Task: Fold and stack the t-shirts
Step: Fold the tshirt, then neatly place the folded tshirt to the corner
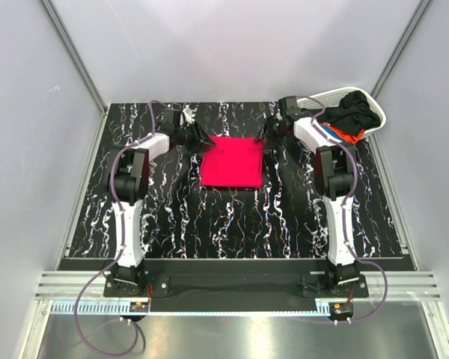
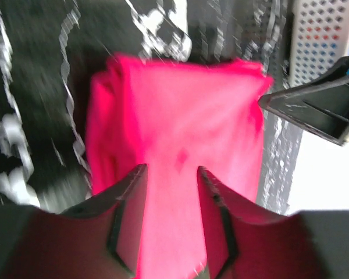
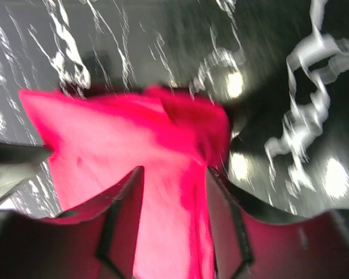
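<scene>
The pinkish-red t-shirt (image 1: 232, 163) lies folded into a rough square on the far middle of the black marbled table (image 1: 209, 217). My left gripper (image 1: 203, 141) is at its far left corner and my right gripper (image 1: 265, 136) at its far right corner. In the left wrist view the jaws of the left gripper (image 2: 171, 168) stand apart over the red cloth (image 2: 180, 110). In the right wrist view the right gripper (image 3: 174, 170) is also open over the cloth (image 3: 116, 133), near a bunched edge. A black t-shirt (image 1: 359, 112), an orange one (image 1: 349, 136) and a blue one (image 1: 331, 131) lie in the basket.
The white lattice basket (image 1: 325, 97) stands at the far right corner of the table, just behind the right arm; its wall also shows in the left wrist view (image 2: 323, 35). Grey walls close in the table on three sides.
</scene>
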### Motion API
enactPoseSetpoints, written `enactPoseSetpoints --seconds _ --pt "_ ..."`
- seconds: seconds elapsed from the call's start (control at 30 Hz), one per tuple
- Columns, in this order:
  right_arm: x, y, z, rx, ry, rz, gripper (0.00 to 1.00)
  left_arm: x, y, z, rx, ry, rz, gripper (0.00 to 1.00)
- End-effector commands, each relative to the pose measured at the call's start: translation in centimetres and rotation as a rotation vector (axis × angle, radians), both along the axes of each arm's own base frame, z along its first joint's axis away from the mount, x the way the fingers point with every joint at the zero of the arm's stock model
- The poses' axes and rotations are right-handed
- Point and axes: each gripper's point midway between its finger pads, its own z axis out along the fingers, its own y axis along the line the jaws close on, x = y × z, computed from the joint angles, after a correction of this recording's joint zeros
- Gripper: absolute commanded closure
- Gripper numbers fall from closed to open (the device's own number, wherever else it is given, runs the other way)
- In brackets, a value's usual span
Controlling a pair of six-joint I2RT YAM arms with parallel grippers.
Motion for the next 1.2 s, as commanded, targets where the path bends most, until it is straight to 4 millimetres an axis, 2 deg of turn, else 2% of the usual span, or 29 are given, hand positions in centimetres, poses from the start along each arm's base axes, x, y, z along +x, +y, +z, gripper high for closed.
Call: enactPoseSetpoints --seconds 0.0,0.07,0.1,0.13,0.17,0.2,0.23,0.27,0.3,0.33,0.37,0.4,0.43,0.47,0.5,0.53,0.57,0.63,0.67,0.73,0.8,0.83,0.9,0.97,1.0,1.07,1.13,1.17 --pt "-3.0 -1.1 6.5 -0.114 -0.021 0.029 0.43 -0.9 0.8 10.3 -0.001 -0.196 0.001 0.52" --pt "-5.5 -1.2 7.6 -0.129 0.000 0.036 0.34 -2.6 1.3 12.2 0.004 -0.207 0.009 0.40" --pt "-6.5 -1.3 7.8 -0.127 0.013 0.034 0.32 -3.8 1.6 11.5 0.012 -0.186 0.005 0.39" --pt "-7.6 -1.2 9.3 -0.104 0.005 0.020 0.31 -4.8 1.7 13.2 0.008 -0.215 0.007 0.39" --pt "-9.6 -1.3 7.8 -0.107 0.065 0.024 0.30 -5.7 1.9 13.2 0.011 -0.211 0.007 0.39" --pt "-10.6 -1.1 7.6 -0.096 0.077 0.025 0.29 -6.5 2.1 13.2 0.019 -0.209 0.011 0.39" --pt "-11.7 -0.4 8.6 -0.056 0.077 0.021 0.28 -8.2 2.5 12.9 0.027 -0.196 0.015 0.38" --pt "-13.3 -0.3 6.6 -0.046 0.119 0.015 0.27 -9.2 2.7 12.5 0.034 -0.177 0.020 0.38" --pt "-14.4 0.3 6.2 -0.021 0.134 0.021 0.27 -10.9 3.2 10.4 0.046 -0.113 0.044 0.38" --pt "-16.0 0.9 5.4 0.010 0.162 0.005 0.26 -11.9 3.4 11.3 0.030 -0.112 0.066 0.38" --pt "-16.9 1.5 5.2 0.035 0.172 0.008 0.25 -12.8 3.6 11.0 0.034 -0.106 0.070 0.38" --pt "-17.7 2.2 5.1 0.056 0.174 0.025 0.25 -14.5 3.9 9.1 0.031 -0.040 0.093 0.39" --pt "-18.5 2.7 5.3 0.044 0.146 0.063 0.25 -15.4 4.1 10.0 0.019 -0.055 0.105 0.40" --pt "-19.9 4.5 5.4 0.009 0.112 0.142 0.24 -16.1 4.3 9.7 0.014 -0.043 0.119 0.41" --pt "-20.0 4.9 5.4 -0.052 0.056 0.178 0.24 -17.3 4.6 8.8 0.016 -0.012 0.141 0.42" --pt "-20.5 5.3 5.6 -0.114 -0.015 0.266 0.24 -18.2 5.0 9.6 0.016 -0.031 0.157 0.42" --pt "-21.6 6.4 5.5 -0.154 -0.054 0.337 0.23 -18.9 5.4 9.7 0.026 -0.026 0.175 0.42" --pt "-21.7 6.4 5.1 -0.268 -0.142 0.432 0.22 -20.4 7.3 8.2 0.108 0.026 0.255 0.42" --pt "-21.7 6.3 5.0 -0.316 -0.182 0.463 0.21 -20.9 8.2 9.2 0.121 0.004 0.295 0.42" --pt "-21.9 6.7 5.2 -0.473 -0.333 0.590 0.21 -22.0 10.5 8.1 0.183 0.065 0.395 0.41" --pt "-22.3 7.3 5.6 -0.651 -0.475 0.705 0.21 -22.6 11.9 8.3 0.207 0.083 0.470 0.39" --pt "-22.4 6.9 5.0 -0.752 -0.538 0.840 0.21 -23.5 12.5 7.8 0.226 0.131 0.491 0.39" --pt "-22.3 7.6 5.0 -0.898 -0.664 1.007 0.19 -23.9 13.4 7.8 0.224 0.169 0.548 0.38" --pt "-22.2 8.4 4.6 -0.938 -0.751 1.072 0.19 -24.4 13.8 7.6 0.218 0.208 0.575 0.37" --pt "-22.0 8.7 5.1 -0.935 -0.780 1.065 0.18 -24.6 13.6 7.8 0.206 0.207 0.568 0.37" --pt "-21.7 9.5 5.9 -0.883 -0.781 0.997 0.18 -24.5 13.1 8.3 0.187 0.190 0.535 0.36" --pt "-22.1 10.7 7.1 -0.759 -0.751 0.868 0.18 -23.9 12.7 8.5 0.183 0.172 0.492 0.35" --pt "-22.4 11.2 7.5 -0.705 -0.736 0.836 0.18 -23.7 11.7 9.2 0.164 0.135 0.410 0.35"
